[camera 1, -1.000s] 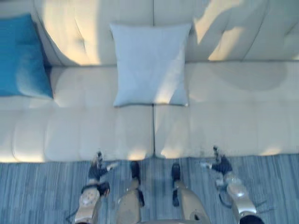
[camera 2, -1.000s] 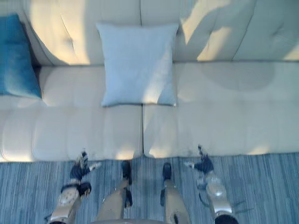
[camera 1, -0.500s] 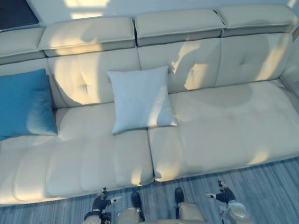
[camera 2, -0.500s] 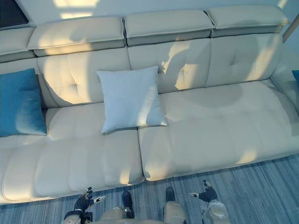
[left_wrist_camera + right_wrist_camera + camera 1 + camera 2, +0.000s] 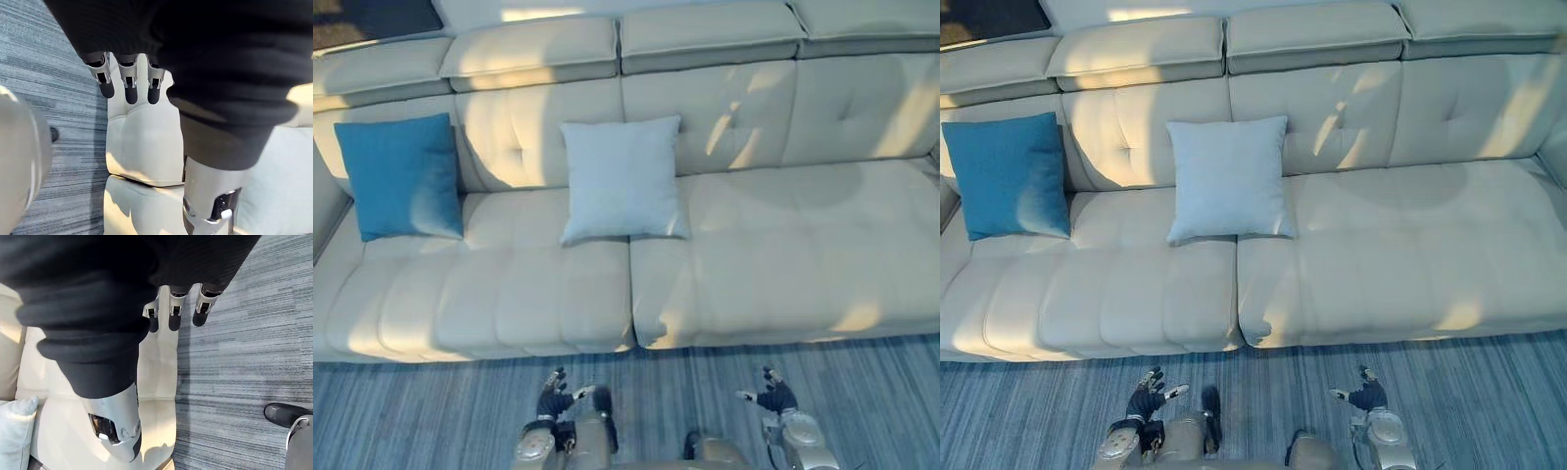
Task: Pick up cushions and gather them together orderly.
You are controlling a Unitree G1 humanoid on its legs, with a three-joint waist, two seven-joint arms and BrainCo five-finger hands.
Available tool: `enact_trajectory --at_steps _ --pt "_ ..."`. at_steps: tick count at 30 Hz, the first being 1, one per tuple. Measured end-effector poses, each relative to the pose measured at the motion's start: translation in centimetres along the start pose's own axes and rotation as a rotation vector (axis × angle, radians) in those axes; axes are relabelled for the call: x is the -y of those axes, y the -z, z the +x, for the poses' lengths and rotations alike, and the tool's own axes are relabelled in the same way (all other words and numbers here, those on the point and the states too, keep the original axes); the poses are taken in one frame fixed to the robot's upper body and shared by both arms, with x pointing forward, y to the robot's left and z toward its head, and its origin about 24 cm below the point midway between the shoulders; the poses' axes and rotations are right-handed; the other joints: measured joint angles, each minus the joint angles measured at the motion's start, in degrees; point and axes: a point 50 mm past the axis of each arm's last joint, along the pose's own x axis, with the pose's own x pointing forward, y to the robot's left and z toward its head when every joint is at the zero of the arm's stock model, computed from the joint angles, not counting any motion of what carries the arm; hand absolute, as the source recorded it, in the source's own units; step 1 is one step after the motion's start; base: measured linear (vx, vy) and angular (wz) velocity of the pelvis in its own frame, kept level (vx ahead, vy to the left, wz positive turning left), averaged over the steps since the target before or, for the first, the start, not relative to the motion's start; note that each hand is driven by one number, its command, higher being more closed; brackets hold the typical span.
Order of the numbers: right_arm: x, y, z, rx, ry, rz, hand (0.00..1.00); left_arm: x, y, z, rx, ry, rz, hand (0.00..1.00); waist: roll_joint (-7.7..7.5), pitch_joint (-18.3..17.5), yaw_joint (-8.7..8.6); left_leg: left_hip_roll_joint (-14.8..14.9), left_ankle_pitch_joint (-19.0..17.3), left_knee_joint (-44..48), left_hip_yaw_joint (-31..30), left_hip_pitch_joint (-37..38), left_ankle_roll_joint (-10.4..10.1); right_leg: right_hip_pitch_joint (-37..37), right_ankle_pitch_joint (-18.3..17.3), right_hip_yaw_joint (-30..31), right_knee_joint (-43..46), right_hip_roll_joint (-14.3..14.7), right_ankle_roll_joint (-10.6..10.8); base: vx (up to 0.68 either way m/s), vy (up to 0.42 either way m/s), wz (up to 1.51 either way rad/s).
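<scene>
Left cushion (image 5: 401, 176) and centre cushion (image 5: 622, 181) on the sofa (image 5: 783, 255) seat, leaning on its backrest — well apart, carpet (image 5: 411, 411) in front.

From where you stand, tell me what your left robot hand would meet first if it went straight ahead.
Most likely the front edge of the cream sofa; the left robot hand hangs low over the carpet, so depth is uncertain.

The sofa (image 5: 783, 255) looks like smooth cream leather with a soft sheen. On it, the blue cushion (image 5: 401, 176) and the pale grey cushion (image 5: 624, 179) are matt cloth. Before the sofa, the carpet (image 5: 411, 411) is matt, ribbed, rough-looking and low-piled.
</scene>
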Motion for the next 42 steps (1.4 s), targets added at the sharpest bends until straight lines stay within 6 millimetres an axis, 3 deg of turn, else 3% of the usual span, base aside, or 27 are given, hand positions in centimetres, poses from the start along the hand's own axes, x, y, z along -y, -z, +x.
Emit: enact_trajectory --at_steps 3,6,11,16,17,18,19,20,22,23,24,26,27,28,29,30,31,32,33,34,35,37,38,39,40,42 --pt "0.2 -0.3 0.1 0.008 0.012 0.014 0.0 -0.6 0.2 -0.1 -0.005 -0.019 0.003 0.0 1.4 -0.43 0.02 -0.72 -5.09 -2.99 -3.08 4.74 -0.06 -0.36 2.79 2.85 -2.11 1.36 1.5 -0.15 0.148 -0.54" --pt "0.4 -0.1 -0.1 0.011 0.017 0.016 0.0 -1.3 -0.1 0.0 0.003 -0.042 0.022 0.0 0.2 -1.1 -0.43 -2.27 -4.1 -11.2 -1.12 8.05 0.93 -0.3 6.48 4.95 -6.94 0.7 3.11 -0.15 0.132 -0.41" --pt "1.0 0.7 -0.5 -0.002 0.045 0.039 0.0 -1.9 -0.3 0.1 0.009 -0.045 0.074 0.0 0.0 -1.19 -2.79 -4.09 -2.69 -13.29 3.03 8.84 2.17 -0.45 11.7 9.63 -12.72 -0.46 4.85 -0.09 0.108 -0.44" --pt "0.2 -0.3 -0.5 0.041 0.033 0.082 0.0 -1.9 -0.5 0.1 0.013 -0.036 0.097 0.0 -0.93 -0.39 -4.63 -2.15 -7.41 -8.45 12.07 8.63 1.41 -3.36 15.68 18.98 -15.06 2.43 4.38 -0.05 0.052 -1.17" --pt "0.0 -0.9 -0.5 0.067 0.029 0.094 0.0 -1.9 -0.7 0.2 0.022 -0.034 0.101 0.0 -0.92 -0.09 -4.77 -0.38 -8.92 -7.46 16.45 8.9 1.52 -4.37 16.25 15.88 -16.53 2.77 -0.06 -0.05 -0.014 -2.15" --pt "-0.2 -1.5 -0.3 0.086 0.024 0.094 0.0 -1.7 -1.2 0.3 0.038 -0.026 0.107 0.0 -0.6 0.44 -4.78 1.96 -9.34 -7.27 21.17 9.78 0.95 -5.68 15.5 7.62 -15.81 1.91 -3.72 -0.03 -0.037 -2.2" --pt "-0.3 -1.8 -0.2 0.094 0.022 0.096 0.0 -1.5 -1.5 0.4 0.05 -0.014 0.116 0.0 -0.58 0.68 -4.85 3.16 -9.59 -6.78 23.92 10.41 0.77 -7.07 15.11 0.46 -14.55 0.84 -4.83 0.05 -0.047 -2.16" --pt "-0.1 -1.8 -0.2 0.096 0.026 0.093 0.0 -1.3 -2.1 0.7 0.07 -0.003 0.127 0.0 -0.84 0.93 -5.0 4.33 -10.3 -5.68 28.17 11.82 0.59 -7.88 13.56 -10.52 -13.06 -1.06 -7.61 0.08 -0.025 -2.02" --pt "0.1 -2.0 -0.1 0.1 0.033 0.08 0.0 -0.7 -3.1 1.0 0.097 0.017 0.137 0.0 0.29 1.31 -4.83 6.58 -10.2 -5.08 35.27 15.65 -0.6 -7.39 11.94 -27.13 -9.8 -4.5 -10.47 0.17 -0.048 -2.17" --pt "-0.1 -2.2 0.0 0.106 0.031 0.076 0.0 -0.7 -3.4 1.0 0.112 0.023 0.148 0.0 -0.06 1.1 -4.89 6.73 -9.92 -5.22 37.49 17.68 -1.15 -7.25 12.27 -31.91 -8.08 -5.62 -10.81 0.29 -0.191 -2.53" --pt "-0.2 -2.2 0.0 0.107 0.034 0.076 0.0 -0.6 -3.9 1.1 0.128 0.031 0.158 0.0 0.04 0.97 -5.09 6.77 -10.38 -5.54 40.11 20.81 -2.2 -7.36 14.89 -33.61 -6.24 -5.81 -8.73 0.19 -0.164 -2.26" --pt "0.3 -2.5 0.1 0.115 0.046 0.069 0.0 0.4 -4.8 1.6 0.15 0.061 0.171 0.0 2.04 1.06 -6.11 8.25 -10.9 -4.35 40.89 23.28 -3.3 -8.64 12.79 -29.02 -3.39 -3.11 -4.26 0.34 -0.232 -1.84" --pt "0.4 -2.2 0.0 0.104 0.048 0.065 0.0 1.2 -6.1 2.0 0.185 0.085 0.186 0.0 2.65 1.0 -7.12 10.42 -9.88 0.81 40.47 23.57 -4.83 -9.17 10.91 -26.3 -1.6 -1.56 -4.04 0.42 -0.244 -1.39" --pt "0.4 -2.1 0.0 0.102 0.049 0.064 0.0 1.4 -6.5 2.1 0.198 0.089 0.188 0.0 2.76 1.05 -7.25 11.8 -9.14 4.22 39.75 23.34 -4.87 -9.15 10.26 -24.96 -1.18 -0.84 -4.13 0.39 -0.182 -1.51" --pt "0.3 -2.1 0.1 0.096 0.046 0.059 0.0 1.8 -7.1 2.3 0.214 0.095 0.181 0.0 3.0 1.11 -7.09 15.21 -4.85 15.37 35.26 21.27 0.43 -8.12 8.87 -21.34 -0.9 1.23 -4.43 0.41 -0.105 -1.64" --pt "0.0 -1.9 0.1 0.085 0.038 0.052 0.0 2.4 -7.2 2.3 0.218 0.108 0.174 0.0 2.99 1.34 -6.56 16.87 -1.53 25.83 27.41 17.61 4.1 -6.06 7.95 -17.61 -1.58 2.21 -4.82 0.48 -0.041 -2.07" --pt "-0.2 -1.9 0.3 0.07 0.044 0.054 0.0 3.2 -7.0 2.2 0.217 0.13 0.168 0.0 3.1 1.81 -5.65 15.17 -6.44 34.67 18.6 12.73 2.91 -3.76 6.71 -13.78 -2.1 3.13 -4.96 0.31 0.022 -1.48" --pt "-0.3 -1.9 0.3 0.066 0.045 0.055 0.0 3.4 -6.9 2.1 0.213 0.134 0.167 0.0 3.1 1.83 -5.4 14.15 -7.48 36.38 16.27 11.17 2.7 -3.15 6.32 -12.61 -2.21 3.21 -4.87 0.27 0.083 -1.41" --pt "-0.6 -1.8 0.5 0.052 0.042 0.056 0.0 3.6 -6.4 2.0 0.2 0.142 0.164 0.0 2.52 2.32 -4.07 10.33 -9.8 38.94 9.12 6.51 2.81 -0.92 4.97 -8.97 -2.29 3.15 -4.4 0.34 0.176 -1.47" --pt "-1.1 -1.6 0.4 0.042 0.033 0.037 0.0 3.4 -5.6 1.7 0.18 0.135 0.16 0.0 2.23 2.74 -2.19 6.02 -11.67 37.17 2.18 1.04 3.38 1.64 3.59 -4.9 -2.48 2.97 -2.86 0.49 0.281 -1.56" --pt "-1.3 -1.5 0.4 0.038 0.029 0.032 0.0 3.3 -5.3 1.6 0.173 0.13 0.159 0.0 2.47 2.8 -1.56 4.45 -12.25 35.21 -0.44 -1.28 3.27 2.52 3.1 -3.68 -2.58 2.83 -2.06 0.45 0.283 -1.29" --pt "-1.1 -1.7 0.6 0.038 0.032 0.031 0.0 2.9 -4.3 1.2 0.145 0.117 0.155 0.0 3.78 3.31 -1.04 -1.21 -11.88 22.6 -8.9 -7.74 2.6 4.68 0.99 -1.42 -2.78 1.65 1.04 0.34 0.296 -0.67" --pt "-1.1 -1.7 0.6 0.039 0.033 0.031 0.0 2.9 -4.1 1.2 0.139 0.114 0.154 0.0 4.14 3.19 -0.63 -2.58 -10.87 16.57 -10.54 -8.19 0.99 4.78 0.41 -0.51 -2.6 1.37 1.83 0.38 0.403 -0.76" --pt "-1.1 -1.9 0.7 0.04 0.034 0.033 0.0 2.8 -3.9 1.1 0.131 0.103 0.153 0.0 5.92 2.93 1.2 -3.29 -4.5 7.46 -12.2 -7.69 1.27 5.38 -1.05 2.04 -2.31 2.01 3.81 0.56 0.422 -0.52" --pt "-2.3 -2.1 0.8 0.03 0.007 0.055 0.0 2.1 -4.1 1.3 0.132 0.076 0.158 0.0 2.78 2.61 1.58 -6.2 -5.07 5.07 -10.41 -6.53 2.09 7.14 -0.69 3.05 -4.62 -0.75 4.16 0.58 0.376 -0.28" --pt "-2.3 -2.6 1.0 0.043 0.011 0.06 0.0 1.5 -4.8 1.6 0.153 0.055 0.154 0.0 1.35 2.58 1.75 -8.33 -6.11 5.34 -10.28 -6.68 4.32 7.76 -0.81 2.48 -4.99 -2.07 4.38 0.45 0.202 0.2"
